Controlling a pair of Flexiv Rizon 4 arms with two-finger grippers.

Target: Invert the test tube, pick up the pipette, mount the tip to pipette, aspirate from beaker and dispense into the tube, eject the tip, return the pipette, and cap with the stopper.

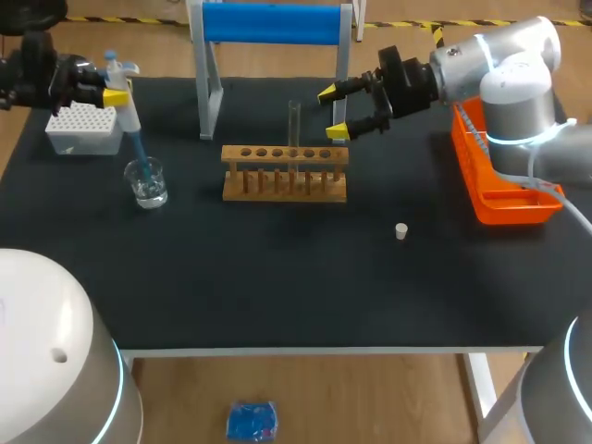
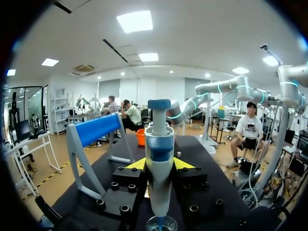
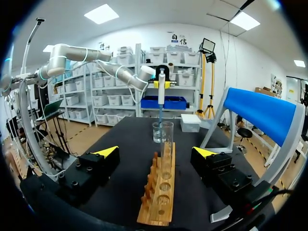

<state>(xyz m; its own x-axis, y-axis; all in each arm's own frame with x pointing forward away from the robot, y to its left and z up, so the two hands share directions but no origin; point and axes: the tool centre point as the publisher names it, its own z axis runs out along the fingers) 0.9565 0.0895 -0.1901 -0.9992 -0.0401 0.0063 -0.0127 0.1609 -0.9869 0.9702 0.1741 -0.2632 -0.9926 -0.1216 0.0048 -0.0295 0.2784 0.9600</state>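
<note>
The tip box (image 1: 83,129) sits at the far left of the table (image 1: 277,277), directly under the left arm and just beside the beaker (image 1: 146,182), so the tip supply and the liquid are close together. The left pincer (image 2: 159,166) is pinching the pipette (image 2: 160,144) from two sides around its upper body. It holds the pipette upright over the beaker, with the mounted blue tip (image 1: 138,151) pointing down into the water. This posture suits aspiration, which is judged to be the step in hand. The blue-topped stand (image 1: 273,25) at the rear middle is vacant, ready for the pipette's return. In front of it, the wooden rack (image 1: 285,176) holds the test tube (image 1: 294,120) vertical in one of its holes. The tube's mouth faces up, so it can receive the dispensed liquid without being held. The right pincer (image 1: 335,113) is spread and holds nothing. It hovers just to the right of the tube's upper end and apart from it, probably on standby. The stopper (image 1: 400,231) lies alone on the table, right of the rack and well apart from it, so capping is not yet done. An orange tray (image 1: 504,199) lies along the right edge.
</note>
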